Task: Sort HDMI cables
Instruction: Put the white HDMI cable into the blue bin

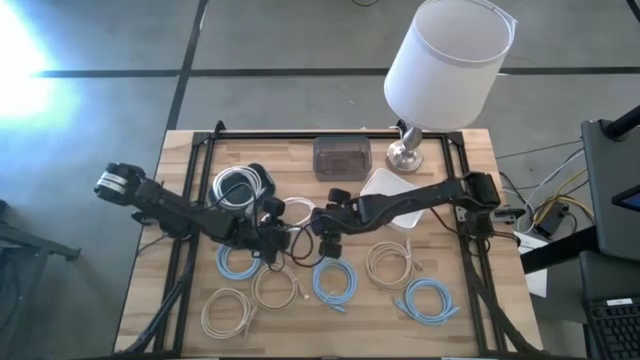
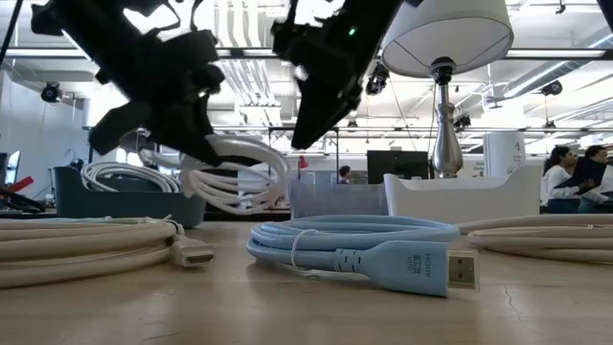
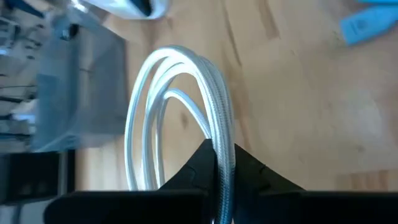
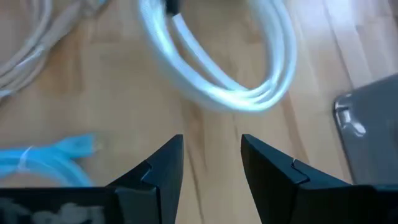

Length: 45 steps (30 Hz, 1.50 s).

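Note:
My left gripper (image 1: 274, 233) is shut on a white HDMI coil (image 1: 298, 211) near the table's middle; the coil hangs in the air (image 2: 239, 177). My right gripper (image 4: 211, 155) stands open just right of that coil (image 4: 236, 81), above the wood, touching nothing. Loose coils lie flat on the near half of the table: light blue ones (image 1: 238, 262), (image 1: 335, 282), (image 1: 430, 300) and beige ones (image 1: 275, 288), (image 1: 392, 262), (image 1: 228, 310). A round blue bin (image 1: 262, 176) holds more white cable (image 1: 236, 188). My left gripper pinches the white coil's rim (image 3: 219, 146) between its two fingers, with several turns together. The fingers come slanting down from the table's left and lie across the strands. The coil stands on edge beyond the fingertips, lifted clear of the table (image 2: 239, 196).
A clear box (image 1: 342, 157) and a white tray (image 1: 385, 186) sit at the far side, beside a lamp with a white shade (image 1: 445, 60). A light blue coil with its plug (image 2: 421, 264) lies near the front edge. People show in the room behind (image 2: 575, 177).

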Each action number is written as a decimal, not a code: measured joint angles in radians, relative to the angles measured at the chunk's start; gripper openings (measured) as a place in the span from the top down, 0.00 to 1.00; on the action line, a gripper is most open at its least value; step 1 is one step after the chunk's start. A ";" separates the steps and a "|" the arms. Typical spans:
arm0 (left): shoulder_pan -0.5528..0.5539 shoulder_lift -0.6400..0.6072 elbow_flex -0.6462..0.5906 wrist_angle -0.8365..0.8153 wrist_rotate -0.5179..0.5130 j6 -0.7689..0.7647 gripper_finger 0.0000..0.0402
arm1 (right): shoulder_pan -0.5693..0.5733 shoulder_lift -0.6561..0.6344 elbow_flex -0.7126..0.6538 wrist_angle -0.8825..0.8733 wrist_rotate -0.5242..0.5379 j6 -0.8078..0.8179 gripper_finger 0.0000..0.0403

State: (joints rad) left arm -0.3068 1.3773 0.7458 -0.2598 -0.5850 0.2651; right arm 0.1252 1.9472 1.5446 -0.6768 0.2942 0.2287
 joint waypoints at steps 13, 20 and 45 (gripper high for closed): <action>-0.076 -0.004 0.243 -0.445 -0.427 -0.153 0.93 | 0.002 -0.011 -0.014 -0.061 -0.006 0.007 0.66; -0.056 -0.004 0.209 -0.825 -0.396 -0.675 0.93 | 0.002 -0.010 -0.019 -0.060 -0.005 0.007 0.65; 0.025 0.003 -0.058 -0.667 -0.241 -0.795 0.80 | 0.003 -0.009 -0.021 -0.042 -0.006 0.005 0.72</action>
State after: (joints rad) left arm -0.2821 1.3800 0.6874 -0.9264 -0.8261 -0.5298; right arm 0.1284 1.9385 1.5238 -0.7185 0.2886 0.2333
